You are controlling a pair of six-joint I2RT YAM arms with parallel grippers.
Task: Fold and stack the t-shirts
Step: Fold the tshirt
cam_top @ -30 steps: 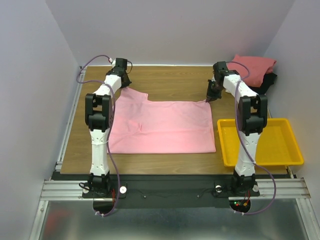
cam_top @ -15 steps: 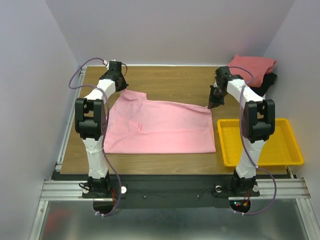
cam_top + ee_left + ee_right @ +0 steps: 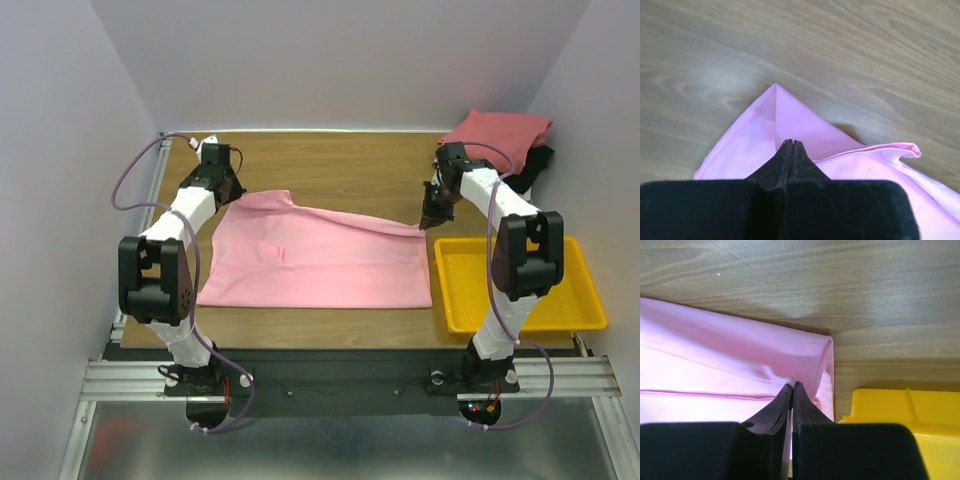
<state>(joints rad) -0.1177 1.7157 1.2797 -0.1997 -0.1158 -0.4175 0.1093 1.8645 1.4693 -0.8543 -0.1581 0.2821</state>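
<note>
A light pink t-shirt (image 3: 310, 262) lies spread on the wooden table, its far edge lifted. My left gripper (image 3: 229, 196) is shut on its far left corner; the left wrist view shows the jaws pinched together on pink cloth (image 3: 805, 127). My right gripper (image 3: 429, 220) is shut on its far right corner, with cloth (image 3: 740, 365) caught between the tips in the right wrist view. A dusty red t-shirt (image 3: 500, 135) lies folded on a black one (image 3: 535, 165) at the far right corner.
A yellow plastic tray (image 3: 572, 312) sits at the right front, just right of the pink shirt; its corner shows in the right wrist view (image 3: 905, 410). Grey walls close in the table on three sides. Bare wood (image 3: 340, 165) lies beyond the shirt.
Both grippers have pulled the far edge of the pink shirt toward the front. The left arm swung out leftward. The far edge now hangs raised between the two grippers.
</note>
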